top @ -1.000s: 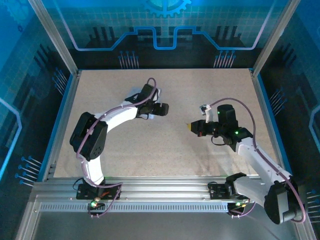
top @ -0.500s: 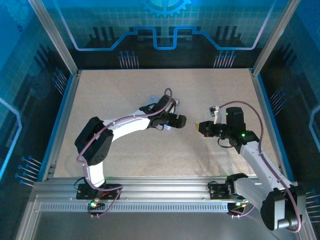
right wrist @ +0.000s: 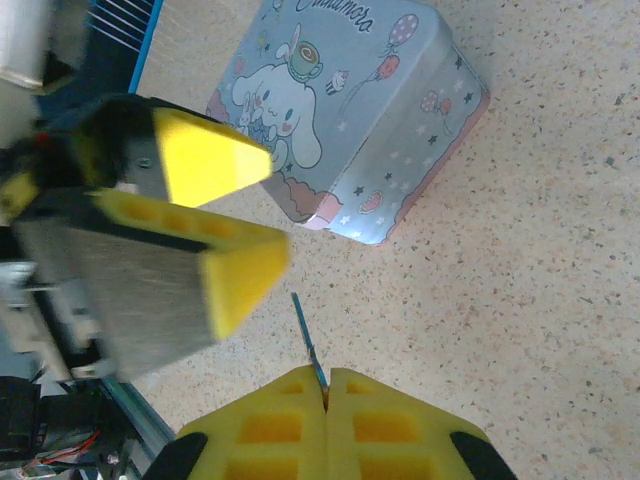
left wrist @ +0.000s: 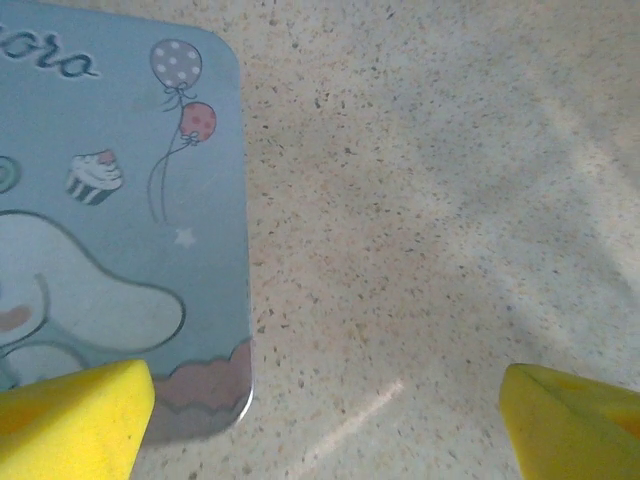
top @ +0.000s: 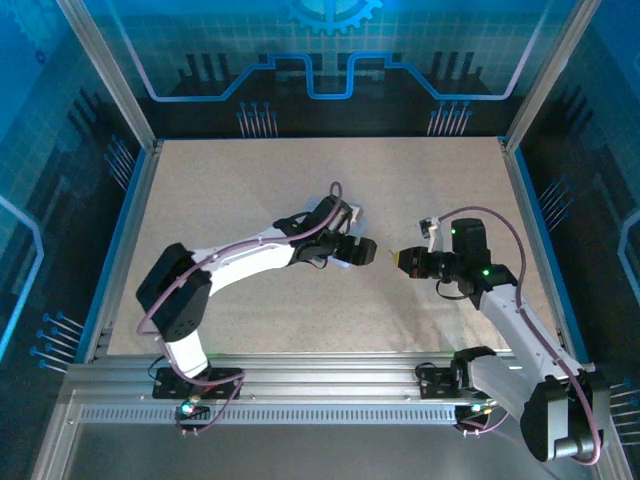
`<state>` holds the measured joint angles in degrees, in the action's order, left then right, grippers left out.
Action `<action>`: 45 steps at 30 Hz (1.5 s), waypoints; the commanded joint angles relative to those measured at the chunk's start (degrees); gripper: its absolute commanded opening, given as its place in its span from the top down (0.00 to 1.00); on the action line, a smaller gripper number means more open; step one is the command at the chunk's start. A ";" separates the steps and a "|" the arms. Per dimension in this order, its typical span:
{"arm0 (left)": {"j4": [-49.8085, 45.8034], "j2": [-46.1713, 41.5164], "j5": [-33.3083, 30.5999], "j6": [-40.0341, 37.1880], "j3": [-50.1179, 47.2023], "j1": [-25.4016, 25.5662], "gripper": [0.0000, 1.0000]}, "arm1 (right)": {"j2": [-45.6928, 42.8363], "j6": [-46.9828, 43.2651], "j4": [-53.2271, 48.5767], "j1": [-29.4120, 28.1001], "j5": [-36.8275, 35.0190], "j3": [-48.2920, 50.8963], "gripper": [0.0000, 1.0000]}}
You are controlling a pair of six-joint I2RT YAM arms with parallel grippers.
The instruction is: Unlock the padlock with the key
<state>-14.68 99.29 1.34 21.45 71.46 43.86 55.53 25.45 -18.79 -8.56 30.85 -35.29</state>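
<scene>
A pale blue tin (right wrist: 350,110) with rounded corners lies flat on the speckled beige counter (top: 250,190). Its lid shows a white long-eared cartoon dog, a cupcake, two balloons and small stars. A pink scalloped band runs along its lower edge. Blue-lit panels (top: 330,60) wall the counter, and grooved aluminium rails (top: 320,385) line its near edge.

The key (right wrist: 309,347) is a thin, pale silvery sliver with a bluish sheen, seen edge-on as a narrow straight strip. 1 end is pinched in the seam between the 2 closed yellow fingertips of the right gripper (right wrist: 327,385). The rest sticks straight out past them, free and touching nothing, seen against the speckled tabletop (right wrist: 520,260). In the top view it is too small to make out.
</scene>
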 commanded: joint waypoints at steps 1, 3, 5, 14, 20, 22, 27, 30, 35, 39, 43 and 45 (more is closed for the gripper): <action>-0.35 -6.68 0.94 -0.69 -1.82 -1.90 0.09 | 0.67 0.73 1.58 0.03 0.87 0.39 1.00; 0.18 -10.00 0.85 -0.89 -3.93 -3.12 0.09 | 1.48 1.22 2.69 -0.65 0.86 0.31 1.00; 1.15 -13.19 0.67 -1.23 -6.80 -4.44 0.09 | 2.65 1.91 4.26 -1.64 0.87 0.22 1.00; 10.14 -29.01 -1.13 -1.35 -24.65 -9.43 0.02 | 12.15 4.90 12.33 -8.82 -0.08 -3.36 1.00; 15.55 -33.80 1.94 1.91 -33.93 -13.98 0.01 | 21.84 6.77 17.62 -13.41 -0.01 -8.65 1.00; 17.47 -33.30 4.66 2.70 -36.17 -15.67 0.01 | 24.67 7.53 19.13 -14.52 -0.27 -10.35 1.00; 24.91 -28.77 10.80 4.16 -39.33 -17.88 0.06 | 31.12 9.35 21.94 -15.30 -1.64 -13.95 1.00; 28.64 -25.70 11.94 4.33 -39.82 -17.84 0.07 | 33.82 9.88 23.41 -15.37 -2.33 -14.79 1.00; 31.16 -20.22 13.08 3.81 -38.99 -17.88 0.09 | 37.81 8.85 23.02 -15.31 -2.95 -18.09 1.00; 32.67 -17.16 13.67 3.23 -38.52 -17.85 0.11 | 40.01 8.48 22.84 -15.25 -3.07 -18.87 1.00; 32.97 -14.53 14.00 1.72 -37.48 -17.90 0.14 | 41.36 7.69 21.48 -15.31 -3.93 -19.31 1.00; 33.21 -13.55 13.84 0.87 -37.01 -17.76 0.15 | 42.04 7.34 20.75 -15.26 -4.15 -19.31 1.00</action>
<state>16.36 84.51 13.67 24.77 32.58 26.28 96.44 34.06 3.07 -23.35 27.46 -53.17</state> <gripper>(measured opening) 0.855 0.057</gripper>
